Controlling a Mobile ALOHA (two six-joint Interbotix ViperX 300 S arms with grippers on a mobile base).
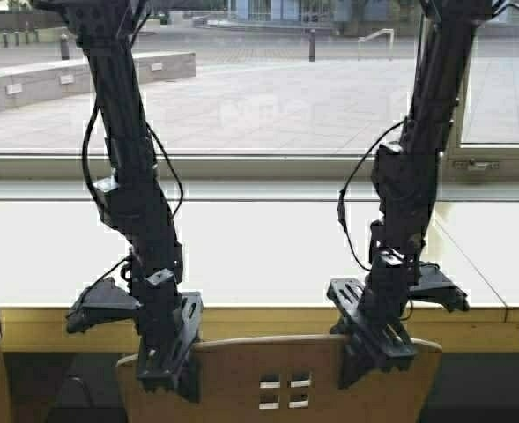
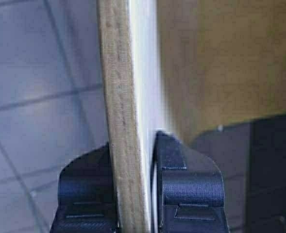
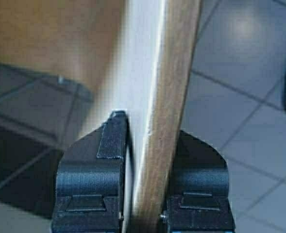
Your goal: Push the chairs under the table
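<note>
Both claws, left claw point(image 1: 166, 366) and right claw point(image 1: 374, 348), clamp chair point(image 1: 281, 379) backrest.

We find no text, label, brand, number or sign we can read in any view. Small pale plates on the low wall point(image 1: 83, 75) outside the window may carry writing, but we cannot make it out.

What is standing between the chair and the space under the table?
Nothing visible. The left gripper and right gripper are each shut on the chair backrest, which already sits at the table front edge. The space underneath is mostly hidden.
</note>
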